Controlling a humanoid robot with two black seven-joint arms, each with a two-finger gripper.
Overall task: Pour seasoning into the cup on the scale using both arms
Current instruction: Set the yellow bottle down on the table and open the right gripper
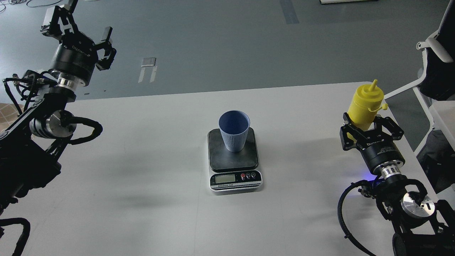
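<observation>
Item: small flat digital kitchen scale (234, 167) with black rounded-square platform, silver front panel, LCD display and small round buttons. Stands at the middle of a plain white tabletop (149, 170); display faces the robot.

Item: light blue tapered ribbed tumbler without handle, the cup (234, 131). Upright on the scale's black platform, toward its rear half; mouth open upward, contents not discernible.

Item: tall bright yellow plastic squeeze bottle with pointed nozzle, the seasoning (365, 105). Well to the right of the scale, near the table's right edge; roughly upright, leaning slightly, nozzle at top, small tethered cap hanging at its right shoulder.

Item: right gripper (369, 132), black two-finger unit. Right of the scale; fingers closed around the lower body of the bottle, one on each side.

Item: left gripper (87, 39), black two-finger unit. Far left of and behind the scale, raised over the table's rear left edge; fingers spread apart, holding nothing.

Item: grey floor (227, 42) beyond the scale; white-framed chair (432, 57) far right.
</observation>
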